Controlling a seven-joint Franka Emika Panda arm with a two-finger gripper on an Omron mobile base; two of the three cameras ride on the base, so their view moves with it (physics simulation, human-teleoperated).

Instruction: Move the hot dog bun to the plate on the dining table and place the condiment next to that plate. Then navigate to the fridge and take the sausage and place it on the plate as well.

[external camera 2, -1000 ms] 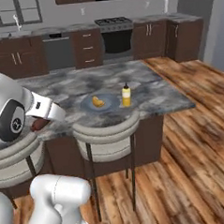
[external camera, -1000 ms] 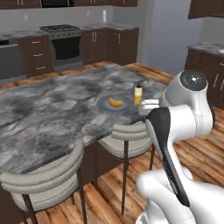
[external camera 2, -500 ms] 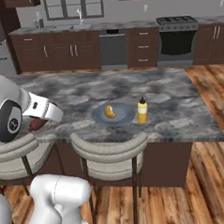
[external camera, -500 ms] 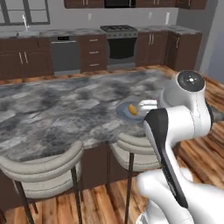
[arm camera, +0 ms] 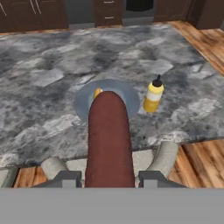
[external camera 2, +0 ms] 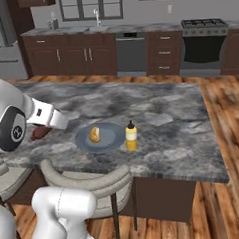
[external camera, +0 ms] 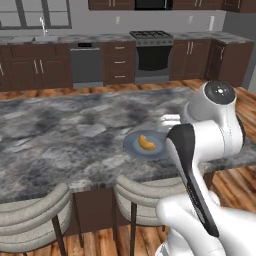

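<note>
Fingers (arm camera: 108,178) clamping sausage (arm camera: 109,140), hovering short of plate (arm camera: 83,103). Going slow, I'd lower onto bare plate beside bun (arm camera: 98,92), dodging condiment (arm camera: 153,95).

The surface (external camera 2: 157,124) is grey marbled stone with a dull polish, set on a dark brown wooden base (external camera 2: 166,199). The plate (arm camera: 85,103) near its front edge looks smooth, matt greyish-blue. The condiment (arm camera: 153,97) is smooth yellow plastic with a dark cap. The sausage (arm camera: 109,140) has a smooth, matt dark red skin. The hot dog bun (external camera 2: 95,135) looks soft and golden. The floor (external camera 2: 227,135) is glossy wood planks.
</note>
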